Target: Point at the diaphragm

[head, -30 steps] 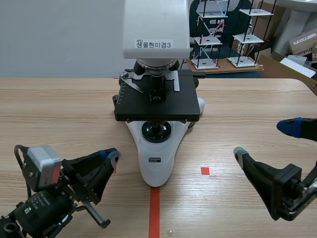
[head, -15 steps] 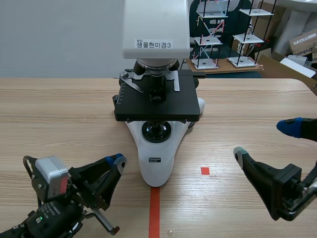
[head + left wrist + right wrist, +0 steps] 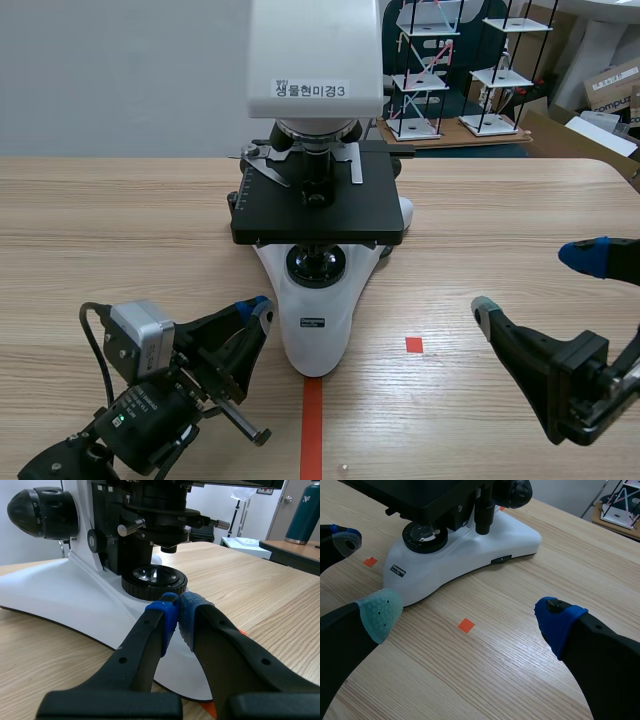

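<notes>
The left claw (image 3: 258, 307) sat low at the near left of the table (image 3: 120, 220). It was clenched on nothing, its blue pads (image 3: 167, 615) pressed together at the tips. From its own camera the closed tips lay over the near left flank of the microscope (image 3: 316, 330), on its white foot. They were aimed at the round lamp lens (image 3: 154, 579) set in that foot and stopped just short of its black ring. I could not tell whether they touched the white surface.

The microscope stood at the middle of the table, with its black stage (image 3: 320, 205) above the lamp lens. The diaphragm (image 3: 165, 521) was the black disc assembly tucked under the stage, directly above the lens. It sat higher than the clenched tips and apart from them. An orange-red tape line (image 3: 312, 430) ran from the foot toward the near edge, and a small tape square (image 3: 414, 344) lay just to its right.

The right claw (image 3: 535, 282) hung at the near right, well clear of the microscope. It was spread wide with nothing in it, one grey-green pad (image 3: 379, 612) and one blue pad (image 3: 559, 621) far apart.
</notes>
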Tool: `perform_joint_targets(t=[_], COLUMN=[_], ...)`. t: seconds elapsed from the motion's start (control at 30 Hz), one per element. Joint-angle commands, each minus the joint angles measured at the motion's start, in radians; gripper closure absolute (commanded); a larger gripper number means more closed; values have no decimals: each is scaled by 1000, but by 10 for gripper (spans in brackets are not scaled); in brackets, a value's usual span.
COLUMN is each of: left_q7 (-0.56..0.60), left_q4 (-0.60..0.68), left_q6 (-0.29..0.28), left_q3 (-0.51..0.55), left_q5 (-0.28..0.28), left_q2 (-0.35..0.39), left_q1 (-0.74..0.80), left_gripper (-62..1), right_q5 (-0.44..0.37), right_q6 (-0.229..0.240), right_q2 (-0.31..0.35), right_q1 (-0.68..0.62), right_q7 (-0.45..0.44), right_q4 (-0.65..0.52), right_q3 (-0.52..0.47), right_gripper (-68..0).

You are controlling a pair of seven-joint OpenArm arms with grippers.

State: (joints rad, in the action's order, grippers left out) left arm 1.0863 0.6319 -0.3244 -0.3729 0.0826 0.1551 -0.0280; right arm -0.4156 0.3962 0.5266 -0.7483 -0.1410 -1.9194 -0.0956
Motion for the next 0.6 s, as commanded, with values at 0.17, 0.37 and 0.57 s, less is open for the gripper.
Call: perform_joint_targets(t=[0.17, 0.37, 0.57], left_q7=[51, 84, 85], left_q4=[3, 3, 3], left_q6=[1, 1, 1], left_q3=[1, 1, 1], left_q5=[-3, -3, -3], left_q2=[-5, -5, -5], left_q1=[-3, -3, -3], left_gripper=[-43, -43, -43], right_q5=[-8, -8, -8], right_q6=[-7, -7, -7], right_q2=[11, 11, 11], right_q1=[0, 0, 0], right_q7=[-12, -12, -12], right_q4=[-14, -14, -14], right_q3=[-2, -2, -2], right_gripper=[-578, -578, -578])
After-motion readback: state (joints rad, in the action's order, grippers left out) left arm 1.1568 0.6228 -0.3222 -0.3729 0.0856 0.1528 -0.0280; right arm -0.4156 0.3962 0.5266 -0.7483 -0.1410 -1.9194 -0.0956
